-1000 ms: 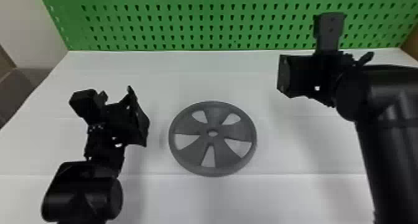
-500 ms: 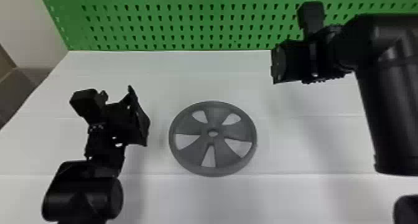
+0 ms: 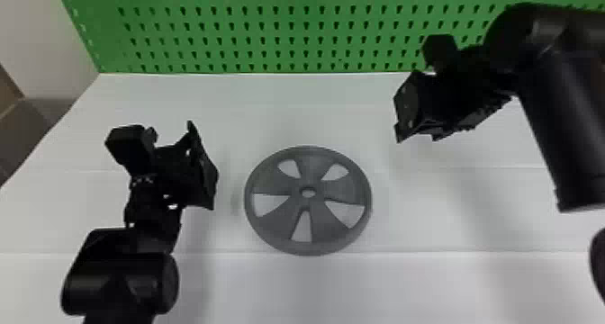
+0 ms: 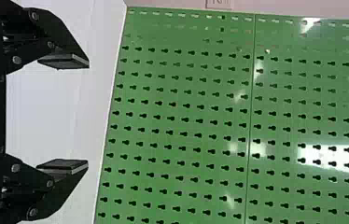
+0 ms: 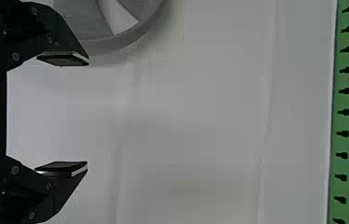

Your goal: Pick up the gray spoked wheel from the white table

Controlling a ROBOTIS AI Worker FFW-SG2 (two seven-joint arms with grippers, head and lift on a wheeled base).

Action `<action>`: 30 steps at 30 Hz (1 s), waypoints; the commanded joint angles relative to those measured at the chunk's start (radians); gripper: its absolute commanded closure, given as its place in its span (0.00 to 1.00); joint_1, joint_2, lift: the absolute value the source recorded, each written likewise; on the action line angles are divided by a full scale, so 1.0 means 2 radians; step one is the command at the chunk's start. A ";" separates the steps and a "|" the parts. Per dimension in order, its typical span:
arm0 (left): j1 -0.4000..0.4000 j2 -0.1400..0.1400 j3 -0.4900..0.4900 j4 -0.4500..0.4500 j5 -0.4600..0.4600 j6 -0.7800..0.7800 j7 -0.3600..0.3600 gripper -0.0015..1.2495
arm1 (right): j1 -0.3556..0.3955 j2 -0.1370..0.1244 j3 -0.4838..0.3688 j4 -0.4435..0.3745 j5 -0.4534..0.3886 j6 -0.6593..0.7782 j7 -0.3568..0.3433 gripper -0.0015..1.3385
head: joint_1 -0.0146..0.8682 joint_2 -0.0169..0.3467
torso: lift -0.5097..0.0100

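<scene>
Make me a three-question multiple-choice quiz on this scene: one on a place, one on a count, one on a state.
1. Where is the gray wheel?
A) Hanging on the green board
B) Flat on the white table
C) On the floor

2. How many large openings ring the wheel's center hole?
A) Three
B) Eight
C) Five

3. How are the right arm's fingers?
A) Apart and empty
B) Shut on the wheel
C) Pressed together, empty

1: B, the head view shows it lying on the tabletop.
2: C, five white gaps show between its spokes.
3: A, the right wrist view shows a wide gap with nothing held in it.
</scene>
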 commanded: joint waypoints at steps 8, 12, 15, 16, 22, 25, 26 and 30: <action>-0.007 0.017 -0.018 0.000 0.001 0.011 0.000 0.39 | -0.057 -0.010 0.091 0.126 -0.100 -0.012 -0.016 0.35 | 0.90 0.23 | 0.83; -0.008 0.020 -0.021 0.000 -0.001 0.011 0.000 0.39 | -0.078 -0.016 0.128 0.176 -0.212 -0.035 -0.083 0.35 | 0.90 0.23 | 0.83; -0.009 0.021 -0.024 0.000 -0.001 0.012 0.000 0.39 | -0.093 -0.023 0.179 0.204 -0.271 -0.057 -0.104 0.35 | 0.90 0.23 | 0.83; -0.009 0.022 -0.024 0.000 -0.001 0.012 0.000 0.39 | -0.097 -0.023 0.196 0.209 -0.281 -0.061 -0.104 0.35 | 0.90 0.23 | 0.83; -0.010 0.027 -0.028 0.000 0.000 0.014 0.000 0.39 | -0.106 -0.024 0.234 0.236 -0.309 -0.080 -0.108 0.35 | 0.90 0.23 | 0.83; -0.010 0.028 -0.029 0.000 0.000 0.015 0.000 0.39 | -0.111 -0.025 0.252 0.247 -0.329 -0.088 -0.120 0.35 | 0.90 0.23 | 0.83; -0.009 0.028 -0.028 0.000 0.000 0.015 0.001 0.39 | -0.114 -0.025 0.259 0.255 -0.339 -0.093 -0.122 0.35 | 0.90 0.23 | 0.83; -0.011 0.029 -0.032 0.000 -0.001 0.015 0.001 0.39 | -0.124 -0.030 0.298 0.284 -0.384 -0.121 -0.123 0.35 | 0.90 0.23 | 0.83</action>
